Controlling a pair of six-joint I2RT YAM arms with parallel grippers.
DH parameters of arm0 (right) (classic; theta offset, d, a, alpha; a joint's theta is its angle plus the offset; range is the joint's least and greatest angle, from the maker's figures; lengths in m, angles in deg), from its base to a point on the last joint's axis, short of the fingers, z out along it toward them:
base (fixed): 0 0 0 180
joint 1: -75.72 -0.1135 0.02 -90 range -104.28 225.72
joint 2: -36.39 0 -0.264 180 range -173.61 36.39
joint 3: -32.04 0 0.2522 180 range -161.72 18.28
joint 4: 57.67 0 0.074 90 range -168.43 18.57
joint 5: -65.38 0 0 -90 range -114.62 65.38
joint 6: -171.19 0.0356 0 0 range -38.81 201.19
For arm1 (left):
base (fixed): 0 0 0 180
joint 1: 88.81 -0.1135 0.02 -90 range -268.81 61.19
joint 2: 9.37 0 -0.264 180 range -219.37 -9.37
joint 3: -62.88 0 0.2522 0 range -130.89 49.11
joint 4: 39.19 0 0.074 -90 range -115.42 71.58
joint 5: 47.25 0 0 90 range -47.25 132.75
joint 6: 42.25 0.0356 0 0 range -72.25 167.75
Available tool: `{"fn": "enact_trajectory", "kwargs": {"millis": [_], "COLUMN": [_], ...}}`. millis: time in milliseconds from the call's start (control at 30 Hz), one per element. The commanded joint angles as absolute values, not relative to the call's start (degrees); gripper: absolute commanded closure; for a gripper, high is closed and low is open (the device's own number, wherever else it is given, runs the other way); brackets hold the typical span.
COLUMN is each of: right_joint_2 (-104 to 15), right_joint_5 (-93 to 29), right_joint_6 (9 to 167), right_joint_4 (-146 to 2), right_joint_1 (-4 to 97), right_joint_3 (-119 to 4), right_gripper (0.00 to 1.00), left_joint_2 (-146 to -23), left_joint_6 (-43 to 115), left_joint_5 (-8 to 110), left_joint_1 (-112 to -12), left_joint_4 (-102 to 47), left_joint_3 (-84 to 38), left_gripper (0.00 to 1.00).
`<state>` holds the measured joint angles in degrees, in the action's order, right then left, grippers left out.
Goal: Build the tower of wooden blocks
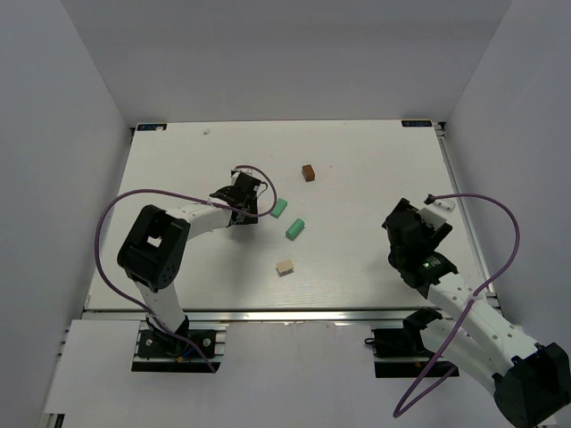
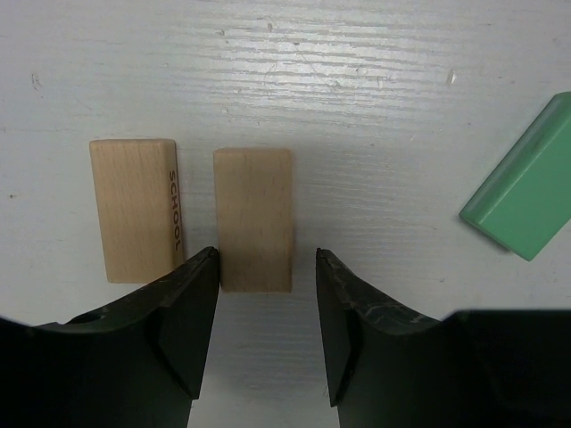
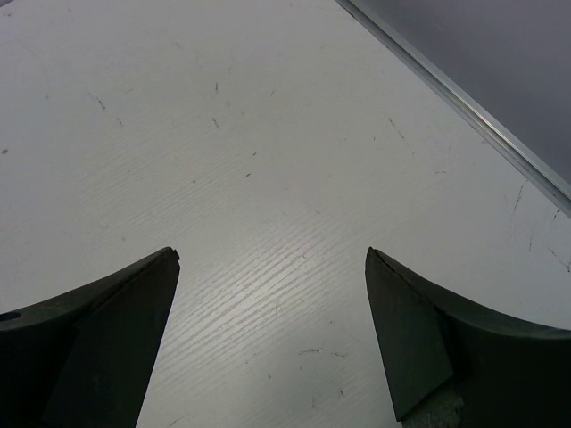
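White-topped desk (image 1: 375, 152) between bare grey walls, with the wood block tower not yet begun: its six pieces all lie flat and none is stacked. The left hand (image 2: 267, 254) is low over a plain tan block (image 2: 254, 214), its jaws parted and astride the block's near end. One finger is hard against the block's side and the other stands a little clear, so nothing is clamped. Just beside that block, on its left in the wrist view, lies a tan block stamped SCHOOL (image 2: 134, 209). To its right, apart from it, is a mint-green oblong (image 2: 522, 178). Farther out on that same side lie a second mint-green oblong (image 1: 295, 228), a third tan block (image 1: 285, 267) nearer the arm bases and a dark brown cube (image 1: 309, 172) toward the far edge. The right hand (image 3: 272, 254) hangs wide open and empty over bare desk, well away from the plain tan block. The step looks like a grasp. It would go best with the jaws centred on the block and pushed further along its length, then closed gently and lifted straight up, so the finger in the narrow gap does not shove the SCHOOL block.
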<state>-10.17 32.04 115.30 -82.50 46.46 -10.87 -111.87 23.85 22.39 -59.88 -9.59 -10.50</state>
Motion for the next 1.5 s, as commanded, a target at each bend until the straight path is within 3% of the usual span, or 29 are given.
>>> {"fn": "enact_trajectory", "kwargs": {"millis": [0, 333, 533, 600, 667, 867, 1067, 1233, 1467], "right_joint_2": [-9.8, -9.9, -10.1, -10.1, -10.2, -10.5, -11.2, -11.4, -11.2], "right_joint_5": [34.2, 33.8, 34.2, 34.0, 33.7, 34.2, 35.5, 36.1, 36.4], "right_joint_6": [115.9, 115.8, 115.8, 115.8, 115.7, 115.7, 115.0, 114.9, 114.7], "right_joint_4": [-82.3, -82.2, -82.2, -82.1, -81.9, -82.1, -81.8, -82.2, -81.8], "right_joint_1": [46.6, 46.6, 46.6, 46.6, 46.6, 46.6, 46.6, 46.6, 46.6], "right_joint_3": [-12.6, -12.6, -12.7, -12.6, -12.5, -12.7, -12.6, -12.8, -12.7], "right_gripper": [0.11, 0.11, 0.11, 0.11, 0.11, 0.11, 0.11, 0.11, 0.11], "left_joint_2": [-108.9, -108.3, -101.4, -97.9, -96.4, -102.0, -112.1, -119.7, -125.6], "left_joint_6": [23.5, 23.1, 25.3, 27.1, 30.7, 41.8, 47.5, 47.7, 47.7], "left_joint_5": [23.4, 21.5, 22.2, 23.8, 28.1, 46.1, 53.7, 52.4, 49.6], "left_joint_1": [-60.2, -60.2, -60.2, -60.2, -60.2, -60.2, -60.2, -59.9, -59.1], "left_joint_4": [-10.4, -7.9, -5.7, -5.6, -6.5, -7.5, -5.9, -2.2, 0.0], "left_joint_3": [-10.3, -11.4, -10.0, -10.5, -11.2, -18.0, -26.8, -33.2, -37.7], "left_gripper": [0.43, 0.42, 0.25, 0.17, 0.02, 0.02, 0.02, 0.02, 0.10]}}
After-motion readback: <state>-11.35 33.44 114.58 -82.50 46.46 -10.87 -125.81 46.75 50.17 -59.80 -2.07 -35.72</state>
